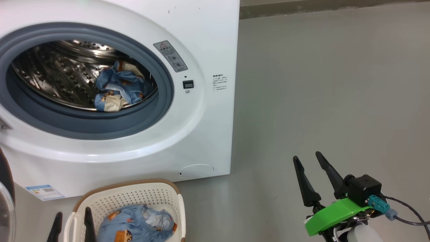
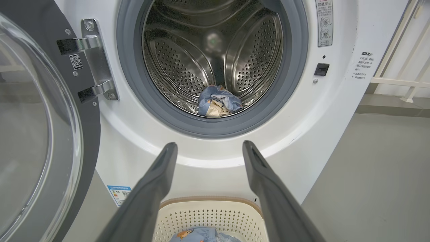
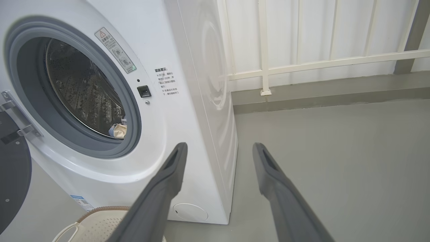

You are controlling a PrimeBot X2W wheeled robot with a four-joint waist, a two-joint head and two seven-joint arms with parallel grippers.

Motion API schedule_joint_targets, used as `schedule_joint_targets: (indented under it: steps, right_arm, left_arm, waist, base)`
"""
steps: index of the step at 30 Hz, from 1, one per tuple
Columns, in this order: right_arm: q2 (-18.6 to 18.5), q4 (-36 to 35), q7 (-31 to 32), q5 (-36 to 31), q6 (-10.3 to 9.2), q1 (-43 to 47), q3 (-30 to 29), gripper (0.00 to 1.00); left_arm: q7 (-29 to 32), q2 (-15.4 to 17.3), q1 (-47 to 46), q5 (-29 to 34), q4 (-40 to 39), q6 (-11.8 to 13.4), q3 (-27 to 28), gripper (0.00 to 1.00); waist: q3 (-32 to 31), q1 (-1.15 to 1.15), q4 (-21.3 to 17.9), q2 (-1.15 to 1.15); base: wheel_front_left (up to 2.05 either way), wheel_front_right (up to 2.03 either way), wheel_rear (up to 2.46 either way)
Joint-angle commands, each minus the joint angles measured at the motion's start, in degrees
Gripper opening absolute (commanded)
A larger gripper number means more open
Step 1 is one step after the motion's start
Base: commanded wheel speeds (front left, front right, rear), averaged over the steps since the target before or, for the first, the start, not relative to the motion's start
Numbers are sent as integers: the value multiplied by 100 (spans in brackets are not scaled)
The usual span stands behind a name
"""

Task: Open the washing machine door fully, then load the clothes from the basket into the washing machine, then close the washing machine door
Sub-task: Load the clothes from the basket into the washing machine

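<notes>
Bright, even indoor light; sharp frames.
Glare streaked the steel drum near 12 o'clock; the washing machine door reflected palely; soft shadow edged the washing machine at 3 o'clock; wrist views bowed at their edges.

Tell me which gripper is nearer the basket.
Left. The left gripper hangs over the left rim of the basket; the right gripper is off to its right, over the floor.

Left edge cuts washing machine door; bottom edge cuts basket.
</notes>
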Motion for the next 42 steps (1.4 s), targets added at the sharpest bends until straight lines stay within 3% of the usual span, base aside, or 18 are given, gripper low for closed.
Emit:
schedule_joint_targets:
  steps: [1, 30, 42]
  right_arm:
    - [24, -154, -28, -59, 9, 24, 138, 100]
    - [24, -167, -28, -108, 9, 94, 70, 100]
    - [24, -195, -28, -9, 9, 6, 90, 100]
  left_arm:
    - [-47, 28, -35, 67, -142, -39, 219, 100]
    - [-47, -8, 144, -38, -163, -5, 213, 100]
    - [-47, -8, -83, -289, 430, -166, 67, 100]
  waist:
    - [-43, 0, 5, 0]
    - [-48, 0, 91, 0]
    - [370, 0, 18, 0]
  base:
    - [0, 0, 0]
    - [0, 0, 0]
    - [0, 0, 0]
